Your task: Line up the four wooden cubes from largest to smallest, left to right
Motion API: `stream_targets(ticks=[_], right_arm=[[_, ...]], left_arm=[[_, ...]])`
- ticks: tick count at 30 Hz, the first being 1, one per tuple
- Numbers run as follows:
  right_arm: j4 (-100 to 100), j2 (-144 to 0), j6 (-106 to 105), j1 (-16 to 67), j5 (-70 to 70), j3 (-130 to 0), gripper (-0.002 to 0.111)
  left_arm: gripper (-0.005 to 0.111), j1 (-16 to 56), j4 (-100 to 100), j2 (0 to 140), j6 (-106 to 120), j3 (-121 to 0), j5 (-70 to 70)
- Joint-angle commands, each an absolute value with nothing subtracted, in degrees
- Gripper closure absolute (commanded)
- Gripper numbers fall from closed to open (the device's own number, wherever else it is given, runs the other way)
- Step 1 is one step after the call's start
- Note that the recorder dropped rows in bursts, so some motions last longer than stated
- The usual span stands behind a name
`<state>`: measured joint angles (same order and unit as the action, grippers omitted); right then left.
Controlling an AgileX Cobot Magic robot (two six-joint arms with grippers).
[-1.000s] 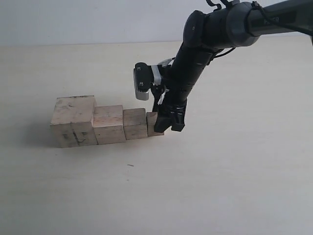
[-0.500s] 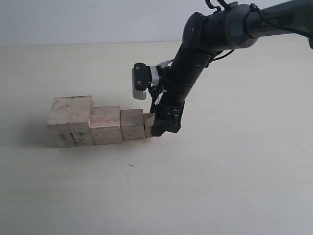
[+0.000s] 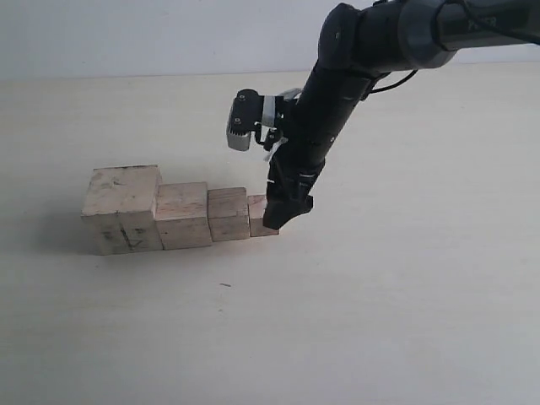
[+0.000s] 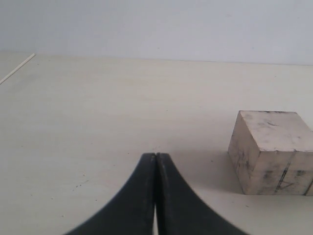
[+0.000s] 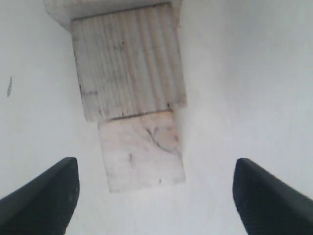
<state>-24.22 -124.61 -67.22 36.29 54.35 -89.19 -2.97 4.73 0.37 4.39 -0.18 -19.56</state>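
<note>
The four wooden cubes stand touching in a row on the table, stepping down in size from left to right. The largest cube [image 3: 122, 207] [image 4: 269, 152] has dark marks; then come the second cube [image 3: 183, 215], the third cube [image 3: 228, 213] [image 5: 128, 61] and the smallest cube [image 3: 260, 215] [image 5: 142, 149]. My right gripper [image 3: 280, 218] [image 5: 155, 196] is open at the smallest cube, one finger on either side and clear of it, holding nothing. My left gripper [image 4: 155, 156] is shut and empty, well above the table some way from the largest cube. It does not appear in the exterior view.
The pale table [image 3: 380, 321] stretches all around the row, ending at a light wall [image 3: 126, 34] behind. The right arm [image 3: 337, 93] slants down from the upper right above the row's right end. A tiny dark speck [image 3: 225, 285] lies in front of the cubes.
The row of cubes slid slightly left under the right gripper's push. The gripper has since lifted and drawn back a little from the smallest cube. The cubes now rest still.
</note>
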Motion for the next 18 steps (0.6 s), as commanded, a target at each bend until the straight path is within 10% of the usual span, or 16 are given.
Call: stream_targets(ticks=[1, 10, 18], right_arm=[[-14.57, -120.29, -53.64, 36.3, 60.87, -88.99, 0.027], [-8.39, -112.76, -33.92, 36.3, 62.41, -88.99, 0.037], [-8.39, -113.63, -27.73, 36.3, 62.18, -88.99, 0.088]], left_arm=[[0.107, -2.73, 5.03, 0.0, 4.26, 0.0, -18.93], [0.107, -2.73, 5.03, 0.0, 4.26, 0.0, -18.93], [0.107, -2.73, 5.03, 0.0, 4.26, 0.0, -18.93]])
